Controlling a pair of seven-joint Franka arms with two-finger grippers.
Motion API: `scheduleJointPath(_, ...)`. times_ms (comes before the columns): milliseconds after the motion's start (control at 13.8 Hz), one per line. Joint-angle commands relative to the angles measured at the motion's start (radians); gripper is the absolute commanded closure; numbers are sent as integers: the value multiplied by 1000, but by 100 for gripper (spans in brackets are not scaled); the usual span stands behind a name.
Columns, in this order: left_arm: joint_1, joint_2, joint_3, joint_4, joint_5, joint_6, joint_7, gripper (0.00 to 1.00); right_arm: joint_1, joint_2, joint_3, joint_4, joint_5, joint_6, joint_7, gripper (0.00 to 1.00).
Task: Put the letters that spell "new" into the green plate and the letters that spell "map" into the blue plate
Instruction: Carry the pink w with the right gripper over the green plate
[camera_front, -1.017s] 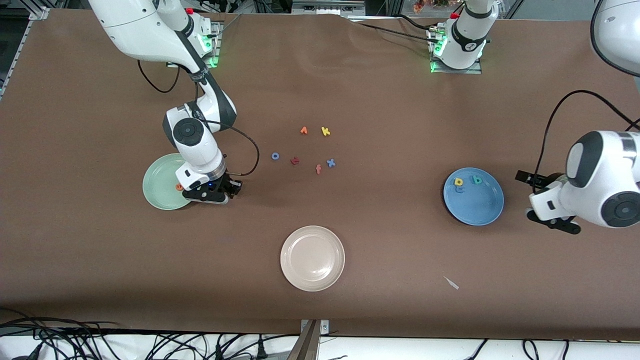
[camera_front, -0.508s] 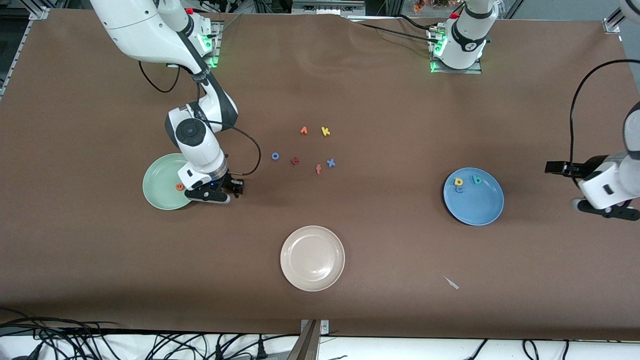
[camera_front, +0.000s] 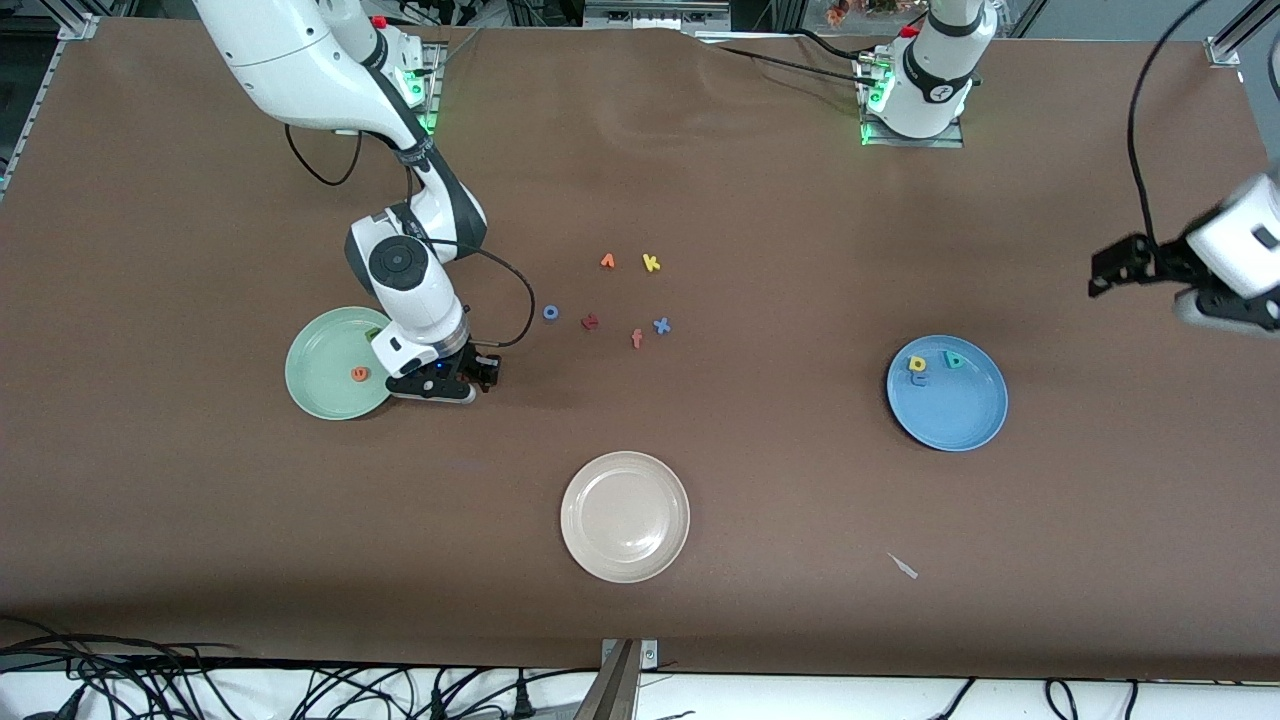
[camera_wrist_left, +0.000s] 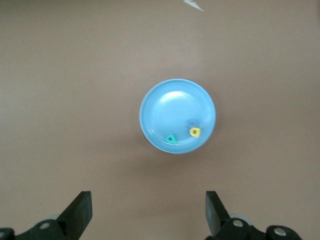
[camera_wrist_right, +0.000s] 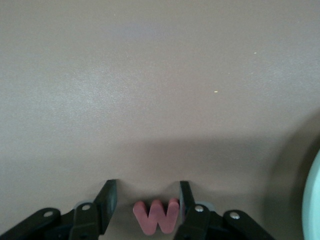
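Pink w (camera_wrist_right: 159, 218) is seen on the bench (camera_front: 760, 520) between the two fingers of the right claw (camera_wrist_right: 148, 206), just beside the rim of the green plate (camera_front: 310, 385), toward the right arm's end of the bench. In the right wrist view the fingers stand partly open on either side of the letter; one finger appears to touch its edge, while a gap is seen at the other. Whether the w is truly gripped cannot be told, and it looks to be lying flat on the bench rather than lifted.

Inside the green plate an orange e (camera_front: 359, 374) is seen, and a scrap of green, probably the n (camera_front: 373, 335), shows at the plate's edge beside the arm. The w is judged to be the last letter missing from "new". The coming move turns on one relation: the plate lies right beside the claw, toward the right arm's end, so only a short carry over the rim is called for once the letter is held.

The blue plate (camera_front: 950, 410) holds the yellow p (camera_front: 917, 364), the teal letter (camera_front: 953, 359) and a blue m (camera_front: 920, 380), so that word is judged done. The left claw (camera_wrist_left: 149, 217) is held wide open and empty, high over the left arm's end of the bench, and that arm is moving.

Spare letters (camera_front: 620, 300) lie mid-bench, with a beige plate (camera_front: 625, 517) nearer the front camera.
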Motion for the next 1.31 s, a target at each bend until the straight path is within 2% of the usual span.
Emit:
scheduleJointPath(0,-17,-63,24,-65,-27,32,2,0,6,2,-7,-19,-10,19,6,58)
scheduleJointPath(73,-19,-74,25,-64,-28,32,5,0,6,2,-7,-28,-11,32,6,65)
scheduleJointPath(291,-35,-68,22,-62,-30,31,2,0,8,-4,-7,-50,-13,50,0,72)
scheduleJointPath(581,-26,-55,22,-28,-30,-26,12,0,6,-24,-8,-45,-10,43,-25,72)
scheduleJointPath(654,-25,-55,24,-25,-30,-26,12,0,6,-23,-8,-45,-5,43,-8,67)
scheduleJointPath(726,-25,-54,24,-24,-28,-27,12,0,6,-23,-8,-43,4,43,0,49)
scheduleJointPath(799,-25,-54,24,-24,-28,-29,12,0,6,-23,-8,-45,4,43,11,44)
scheduleJointPath(1235,-26,-43,17,-21,-30,-30,11,0,6,-26,-8,-68,3,43,40,44)
